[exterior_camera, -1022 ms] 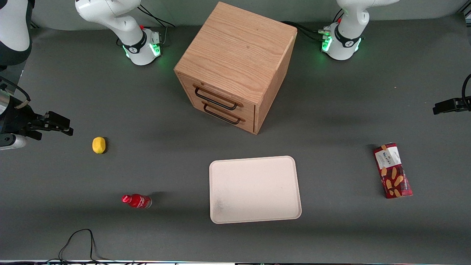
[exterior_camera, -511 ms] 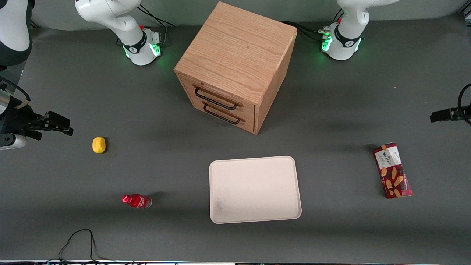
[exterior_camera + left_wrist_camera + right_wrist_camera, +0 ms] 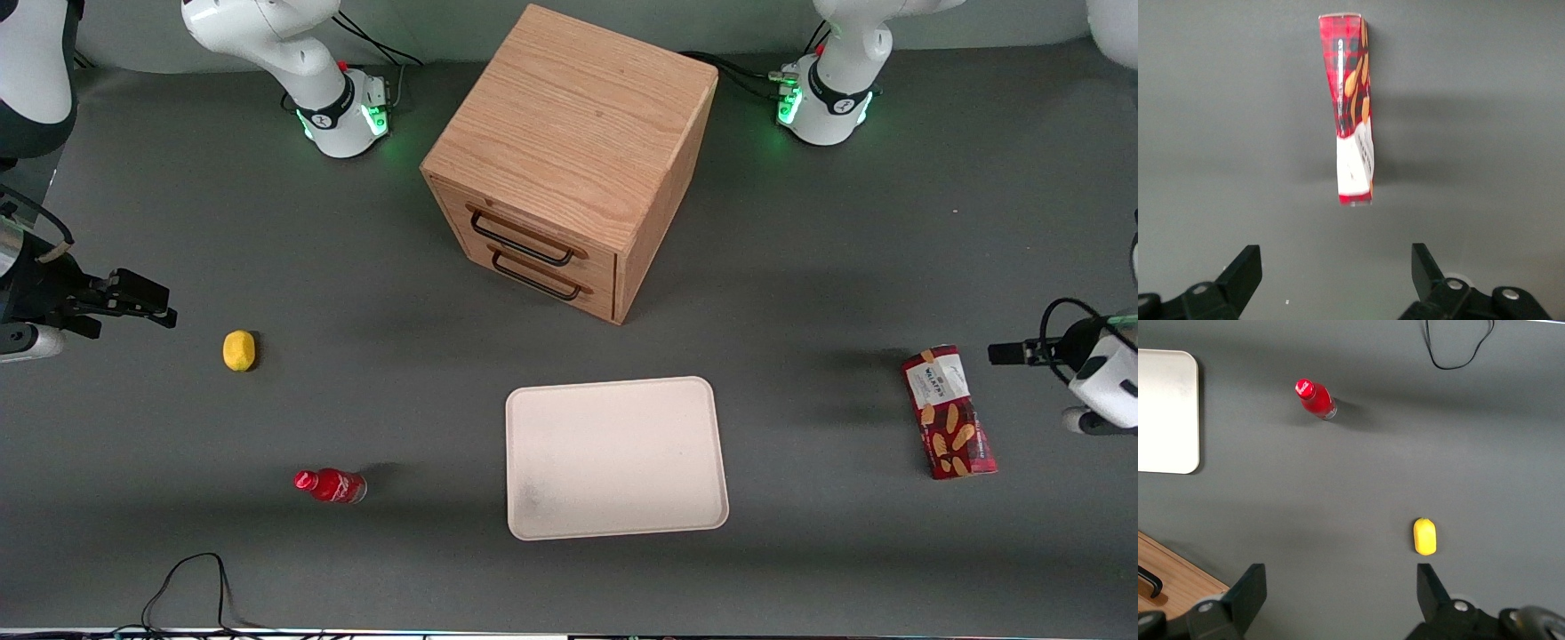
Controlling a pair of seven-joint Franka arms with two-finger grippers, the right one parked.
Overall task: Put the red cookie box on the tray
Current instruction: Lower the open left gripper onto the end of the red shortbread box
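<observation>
The box (image 3: pixel 949 412) is a long narrow dark-red tartan carton with a white label at one end and golden biscuits pictured along its face. It stands on its long narrow side on the worktop (image 3: pixel 800 293), toward the working arm's end. The tray (image 3: pixel 615 458), cream-white with rounded corners and a low rim, lies flat, well apart from the box.

The claw (image 3: pixel 1337 275) hangs above the worktop near the box's label end, fingers spread wide.

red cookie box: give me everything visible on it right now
The long narrow dark-red tartan cardboard cookie box has a white Walkers label at one end and pictures of golden biscuits along the rest. It stands on its long narrow side on the grey table, toward the working arm's end, well apart from the cream-white rectangular tray. It looks closed and undamaged. Nothing touches it but the table. The open left gripper hovers near its label end, not in contact.
</observation>
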